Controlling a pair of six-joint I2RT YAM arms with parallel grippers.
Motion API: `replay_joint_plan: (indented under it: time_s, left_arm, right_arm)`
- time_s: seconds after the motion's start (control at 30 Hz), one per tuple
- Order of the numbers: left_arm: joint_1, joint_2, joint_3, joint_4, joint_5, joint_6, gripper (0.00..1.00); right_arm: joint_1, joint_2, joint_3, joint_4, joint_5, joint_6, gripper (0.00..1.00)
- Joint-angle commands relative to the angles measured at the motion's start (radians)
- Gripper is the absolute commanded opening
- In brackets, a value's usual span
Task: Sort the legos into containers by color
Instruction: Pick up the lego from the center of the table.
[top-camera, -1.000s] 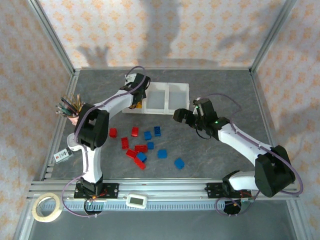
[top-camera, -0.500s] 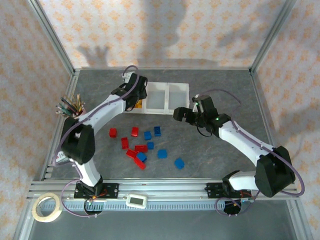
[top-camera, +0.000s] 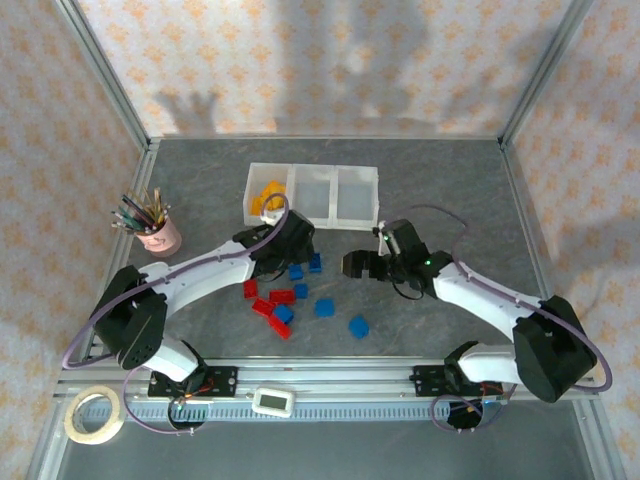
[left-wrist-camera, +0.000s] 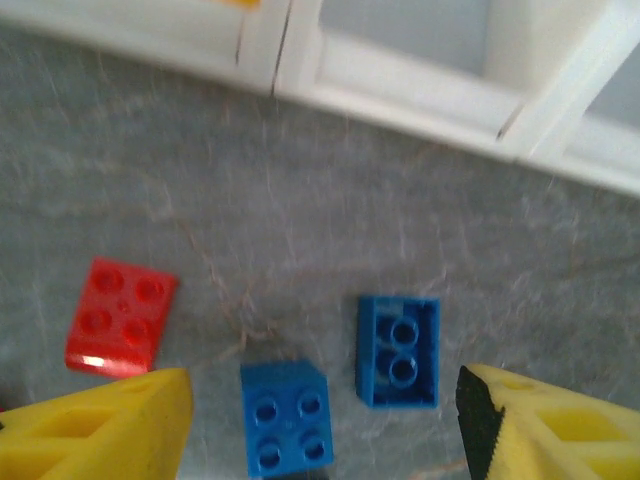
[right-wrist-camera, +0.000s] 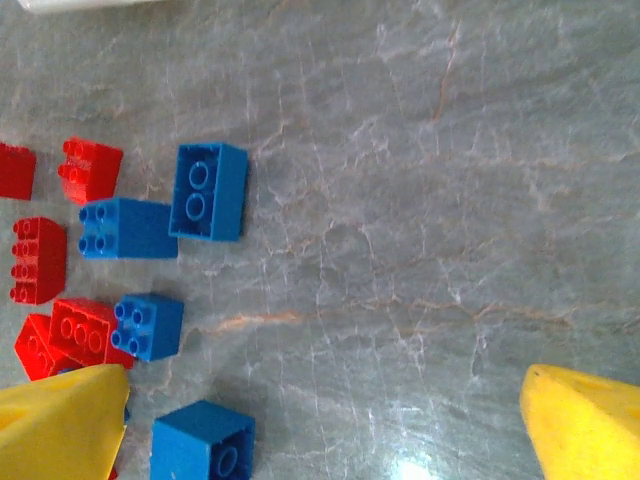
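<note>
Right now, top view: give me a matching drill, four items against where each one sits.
Items
1. yellow-orange legos
2. pink cup
3. tape roll
4. left gripper

Places
A. near-left corner, outside the rail
B. leftmost bin of the tray
C. open, at the loose red and blue legos
D. left side of the table, holding pencils

Pairs: 1-B, 2-D, 3-A, 4-C

Red glossy plastic bricks (top-camera: 282, 296), blue glossy plastic bricks (top-camera: 358, 326): on grey marble-veined tabletop (top-camera: 450, 180). Translucent white plastic tray (top-camera: 335, 195): yellow-orange bricks (top-camera: 268, 195) (left bin). Walls (top-camera: 300, 60): cream, orange floral pattern.
</note>
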Motion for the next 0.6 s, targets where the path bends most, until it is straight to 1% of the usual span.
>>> replay_joint_plan:
  time_s: [0.0,0.07,0.13,0.23,0.37,0.57]
  left_arm:
    - [-0.008,0.035,-0.025,0.06,0.031,-0.095,0.74]
    - [-0.014,0.075,-0.022,0.068,0.036,-0.103,0.76]
    - [-0.015,0.108,-0.019,0.065,0.014,-0.118,0.77]
    - [-0.015,0.139,-0.031,0.102,0.007,-0.126,0.76]
    - [-0.015,0.178,-0.011,0.066,-0.042,-0.13,0.7]
    - [-0.015,0.189,-0.043,0.093,-0.047,-0.135,0.53]
  right_arm:
    - [0.004,-0.023,-0.016,0.077,-0.003,0.001,1.0]
    - [0.003,-0.02,-0.014,0.072,0.016,-0.003,1.0]
    - [0.003,-0.019,-0.011,0.068,0.028,-0.006,1.0]
    - [0.004,-0.019,-0.011,0.067,0.032,-0.001,1.0]
    - [0.003,-0.014,-0.005,0.058,0.035,-0.002,1.0]
    - [0.003,-0.007,-0.006,0.065,0.04,0.003,1.0]
